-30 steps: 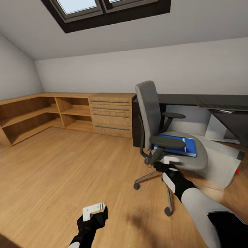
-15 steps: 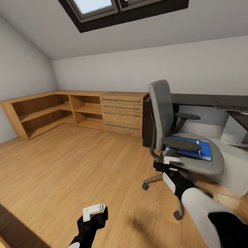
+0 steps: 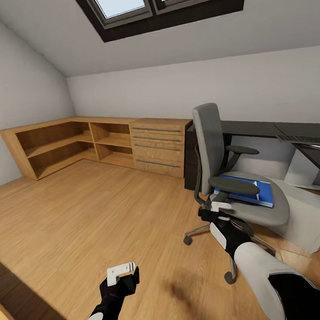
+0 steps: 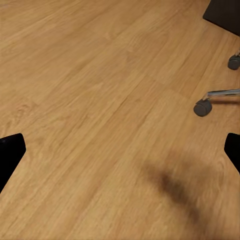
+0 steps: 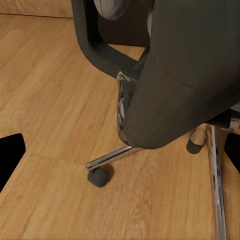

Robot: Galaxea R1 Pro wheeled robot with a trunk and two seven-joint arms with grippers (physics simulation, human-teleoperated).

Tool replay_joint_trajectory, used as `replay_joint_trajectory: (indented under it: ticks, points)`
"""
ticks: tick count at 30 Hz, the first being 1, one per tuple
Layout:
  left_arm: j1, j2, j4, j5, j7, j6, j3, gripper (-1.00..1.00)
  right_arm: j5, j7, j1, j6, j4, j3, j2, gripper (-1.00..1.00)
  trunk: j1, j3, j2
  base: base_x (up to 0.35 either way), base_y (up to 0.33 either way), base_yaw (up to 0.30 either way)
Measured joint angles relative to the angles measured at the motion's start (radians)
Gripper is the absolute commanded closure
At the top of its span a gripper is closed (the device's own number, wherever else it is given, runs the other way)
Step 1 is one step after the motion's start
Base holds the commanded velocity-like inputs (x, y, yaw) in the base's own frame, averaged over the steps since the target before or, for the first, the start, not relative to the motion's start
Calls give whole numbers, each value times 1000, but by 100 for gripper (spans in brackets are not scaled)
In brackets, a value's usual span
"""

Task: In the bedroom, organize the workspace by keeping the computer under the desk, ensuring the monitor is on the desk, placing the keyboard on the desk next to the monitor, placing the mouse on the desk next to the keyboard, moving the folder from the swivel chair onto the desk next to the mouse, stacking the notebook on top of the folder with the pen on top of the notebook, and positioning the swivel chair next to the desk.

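The grey swivel chair [image 3: 210, 143] stands on the wood floor in front of the black desk [image 3: 252, 127]. A bright blue folder [image 3: 255, 193] lies flat on its seat. My right gripper [image 3: 219, 207] is open, just below the chair's near armrest [image 3: 232, 185] and beside the seat edge. In the right wrist view the open right gripper [image 5: 120, 150] faces the chair's dark armrest [image 5: 185, 75] and the chrome base. My left gripper [image 3: 121, 271] hangs open, low over bare floor [image 4: 100, 100]. A slim keyboard [image 3: 303, 139] lies on the desk. The light grey computer [image 3: 309, 225] stands on the floor beyond the chair.
A light wooden dresser [image 3: 157, 148] and low corner shelves [image 3: 56, 146] run along the back and left walls. A skylight [image 3: 156, 3] sits in the sloped ceiling. One chair caster [image 4: 202, 107] is near my right gripper. Open floor lies to the left.
A second ago the head view swung left, so the whole picture shifted right. Over the last half second nothing has moved; both grippers stay open.
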Motion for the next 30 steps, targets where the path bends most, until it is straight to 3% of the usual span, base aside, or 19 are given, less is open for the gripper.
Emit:
replay_joint_trajectory:
  ticks: [30]
  points:
    - [0, 0, 0, 0, 0, 0, 0, -100, 0, 0, 0, -12, -2, -1, -5, -100, 0, 34, 0, 0, 0, -168]
